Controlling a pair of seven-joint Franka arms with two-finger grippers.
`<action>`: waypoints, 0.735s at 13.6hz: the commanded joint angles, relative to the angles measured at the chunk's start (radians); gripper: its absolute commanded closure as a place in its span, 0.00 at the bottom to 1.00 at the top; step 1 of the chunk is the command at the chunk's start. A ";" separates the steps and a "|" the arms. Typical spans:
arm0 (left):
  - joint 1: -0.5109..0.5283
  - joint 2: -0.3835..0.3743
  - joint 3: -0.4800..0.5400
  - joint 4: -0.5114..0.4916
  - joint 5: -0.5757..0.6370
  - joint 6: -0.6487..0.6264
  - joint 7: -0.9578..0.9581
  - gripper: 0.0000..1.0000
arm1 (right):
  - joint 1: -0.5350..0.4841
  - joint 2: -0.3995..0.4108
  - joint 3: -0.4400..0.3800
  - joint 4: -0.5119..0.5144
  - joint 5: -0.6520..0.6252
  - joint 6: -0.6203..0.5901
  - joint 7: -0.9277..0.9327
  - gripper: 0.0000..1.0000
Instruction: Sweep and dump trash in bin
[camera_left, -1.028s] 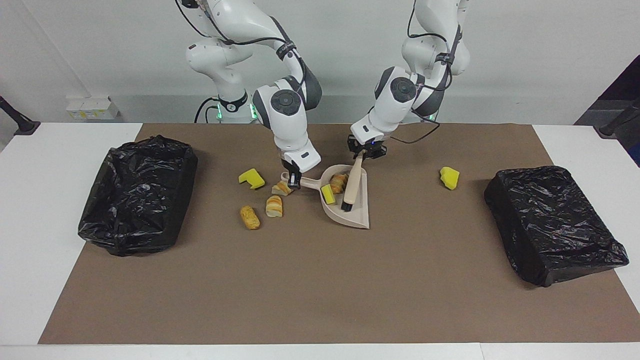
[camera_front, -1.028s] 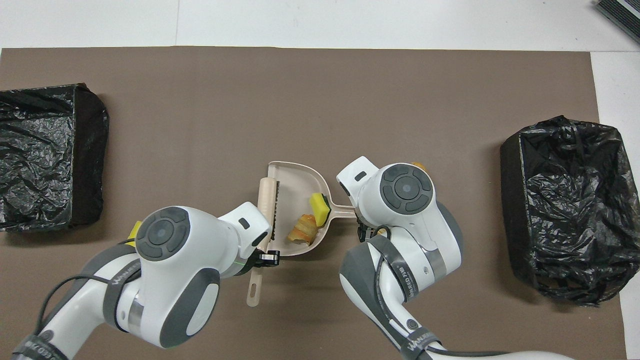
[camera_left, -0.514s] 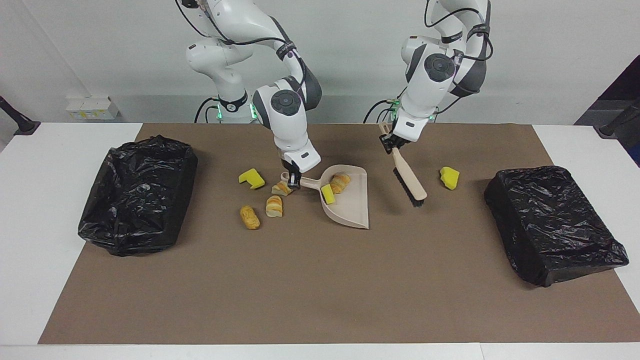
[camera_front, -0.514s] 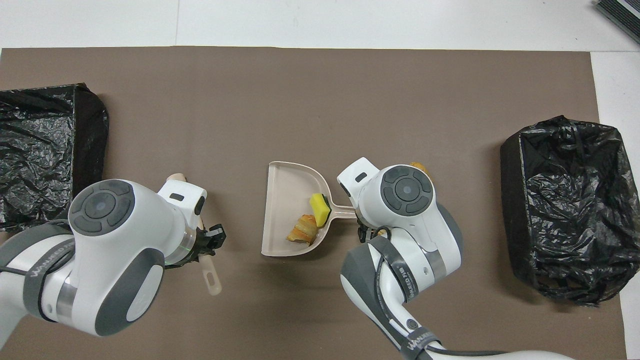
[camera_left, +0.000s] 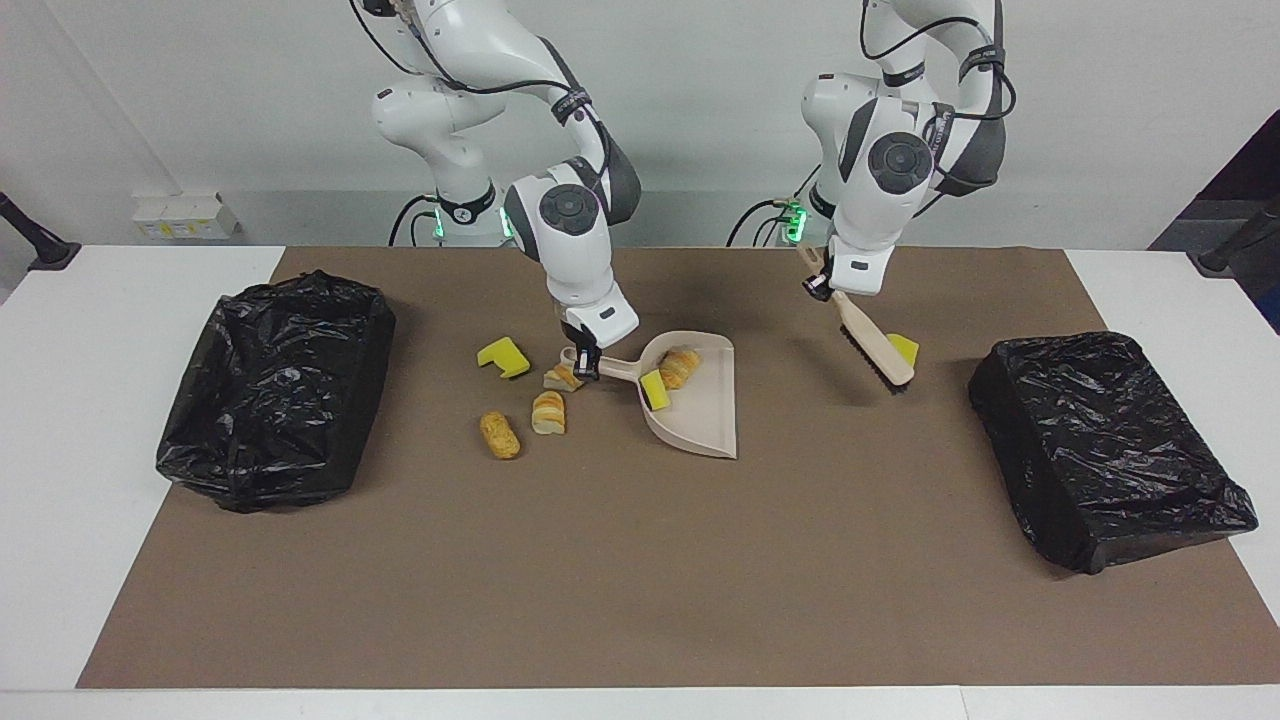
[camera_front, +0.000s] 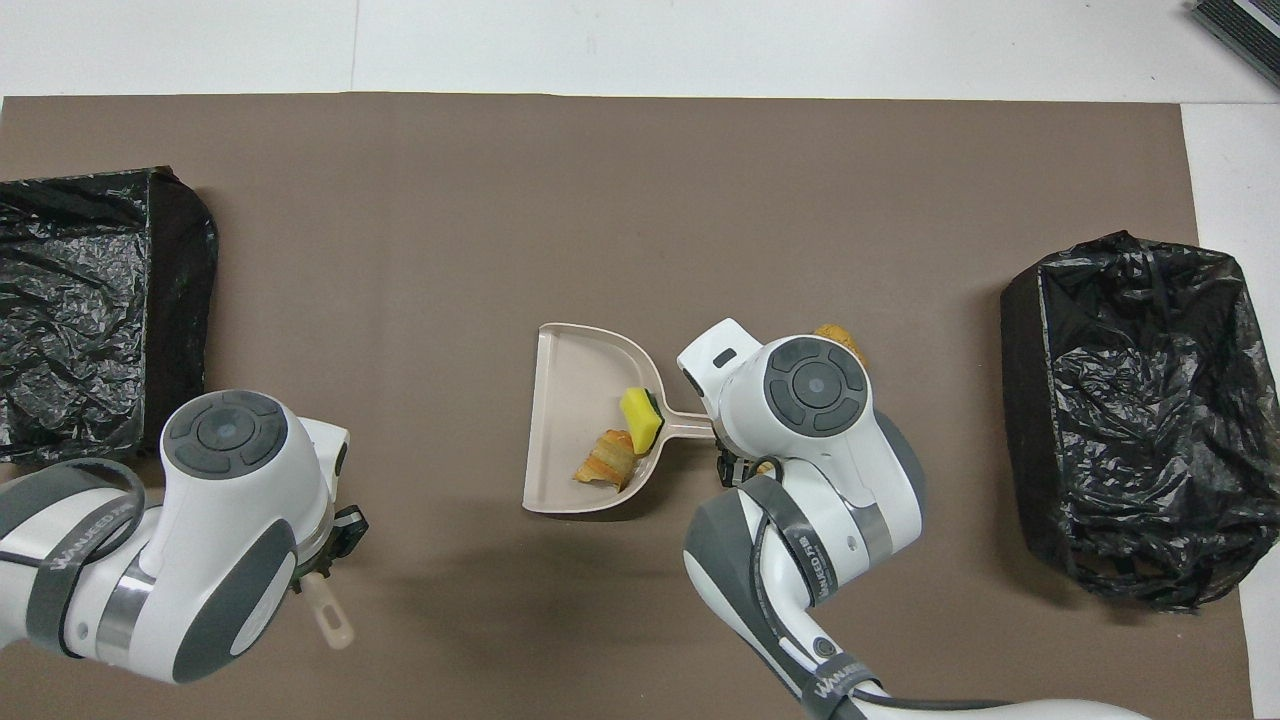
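Facing view first: the left tool (camera_left: 822, 287) hangs above the brown mat (camera_left: 640, 560) toward the left arm's end of the desk (camera_left: 60, 500), clamped on the handle of the beige brush (camera_left: 872, 345). The brush slants down from it, and its bristle end sits just over a yellow sponge chunk (camera_left: 905, 348), though I cannot tell whether they touch. Down at the mat, the right tool (camera_left: 586, 365) is closed on the handle of the beige dustpan (camera_left: 705, 420). Inside the pan, close to that tool, lie a yellow sponge piece (camera_left: 654, 389) and a striped pastry bit (camera_left: 680, 366). Right beside the right tool's fingers lies another pastry bit (camera_left: 562, 377). A notched yellow sponge (camera_left: 504, 357), a striped pastry slice (camera_left: 548, 412) and a golden-brown roll (camera_left: 499, 435) lie a little farther off toward the right arm's end. A black-lined bin (camera_left: 275, 390) stands at that end, well apart from both tools, and a second black-bagged bin (camera_left: 1105, 445) sits past the brush at the left arm's end.
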 joint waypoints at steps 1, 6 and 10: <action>0.076 -0.100 -0.015 -0.103 0.042 0.003 -0.049 1.00 | -0.009 -0.009 0.007 -0.021 -0.011 0.029 0.020 1.00; 0.027 -0.123 -0.018 -0.204 0.016 0.190 0.041 1.00 | -0.009 -0.009 0.007 -0.021 -0.011 0.029 0.027 1.00; 0.032 -0.071 -0.016 -0.198 -0.093 0.308 0.330 1.00 | -0.009 -0.009 0.007 -0.021 -0.011 0.027 0.029 1.00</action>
